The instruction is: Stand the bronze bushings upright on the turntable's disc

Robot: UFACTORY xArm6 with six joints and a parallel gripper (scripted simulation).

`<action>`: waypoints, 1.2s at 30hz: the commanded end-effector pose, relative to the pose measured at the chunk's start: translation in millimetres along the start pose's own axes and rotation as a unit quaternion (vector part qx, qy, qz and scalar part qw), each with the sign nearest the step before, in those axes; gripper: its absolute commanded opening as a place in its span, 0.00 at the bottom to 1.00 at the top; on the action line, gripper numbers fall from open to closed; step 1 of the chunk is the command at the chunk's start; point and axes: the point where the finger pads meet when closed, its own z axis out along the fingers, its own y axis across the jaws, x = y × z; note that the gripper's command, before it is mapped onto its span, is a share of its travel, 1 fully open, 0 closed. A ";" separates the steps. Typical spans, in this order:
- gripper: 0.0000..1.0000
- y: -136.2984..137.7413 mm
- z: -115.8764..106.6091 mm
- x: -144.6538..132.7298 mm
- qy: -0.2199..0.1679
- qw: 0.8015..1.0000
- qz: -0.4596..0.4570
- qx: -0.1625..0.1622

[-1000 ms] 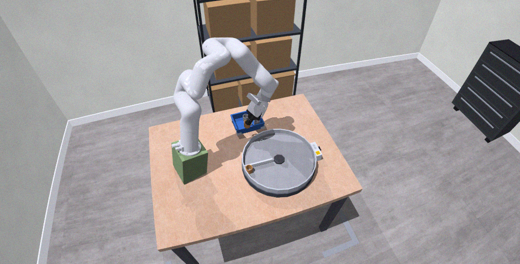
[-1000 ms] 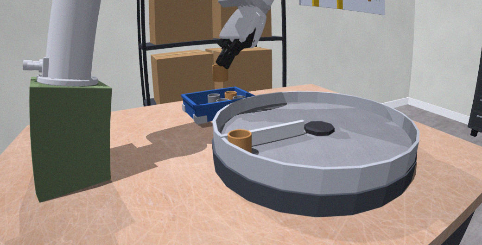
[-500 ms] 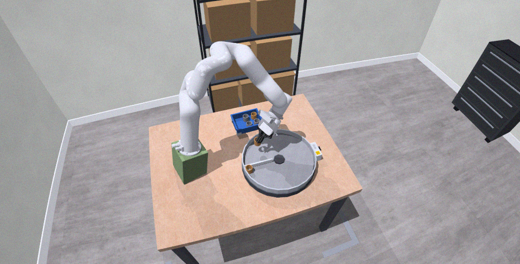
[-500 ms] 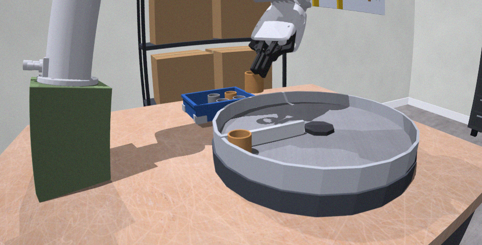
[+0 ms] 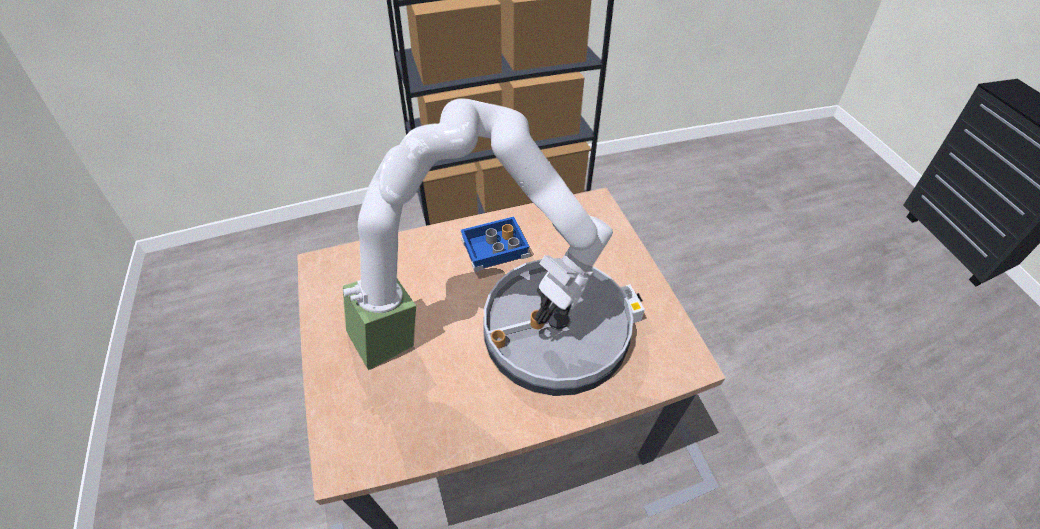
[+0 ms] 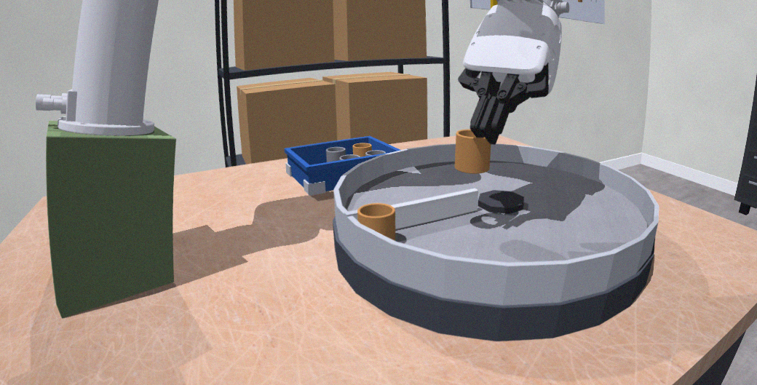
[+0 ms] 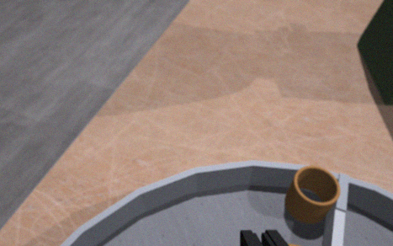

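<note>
Over the disc [image 6: 556, 233] at the hub's [image 6: 501, 201] 10 o'clock, the gripper [image 6: 488, 133] is pinching an upright bushing's [image 6: 471, 152] wall, disc straight below.

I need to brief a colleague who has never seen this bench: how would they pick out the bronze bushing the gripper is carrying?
Find the large round grey turntable tray on the wooden table. Above its disc, near the dark hub, the black-fingered gripper pinches the wall of a short bronze bushing held in the air. The other bronze bushing on the tray stands by the rim, untouched.
</note>
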 end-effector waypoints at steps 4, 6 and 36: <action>0.00 -38.2 4.2 2.4 -0.001 1.000 -0.001 0.000; 0.00 -42.5 5.0 3.2 -0.001 1.000 -0.001 0.000; 0.00 -49.2 6.2 4.5 -0.001 1.000 -0.001 0.000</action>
